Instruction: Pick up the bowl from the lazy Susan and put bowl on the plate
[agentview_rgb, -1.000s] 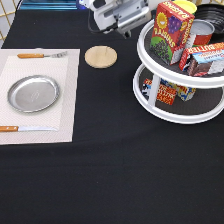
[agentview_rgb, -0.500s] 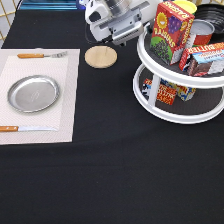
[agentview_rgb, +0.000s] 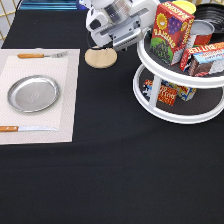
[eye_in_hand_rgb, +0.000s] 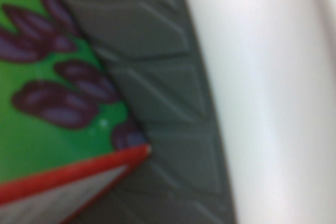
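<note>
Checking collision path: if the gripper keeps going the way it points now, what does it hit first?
Likely the edge of the lazy Susan top tier. The gripper sits at the tier's left edge in the exterior view, and the wrist view shows the tray and rim ahead, with the box off to the left. Depth is unclear.

The wrist view sits very close to the lazy Susan (eye_in_hand_rgb: 169, 100). Its dark grey tray surface, embossed with a pattern of slanted raised lines, runs as a band from about 12 o'clock down to 6 o'clock. Beside it, filling the side from 1 o'clock to 5 o'clock, is the turntable's smooth white rim (eye_in_hand_rgb: 277, 110).

From 8 o'clock to 11 o'clock a raisin box (eye_in_hand_rgb: 52, 100) stands on the tray, its face green with dark purple fruit shapes. At about 7 o'clock the box shows a red edge and a pale grey panel, its corner touching the tray surface.
</note>
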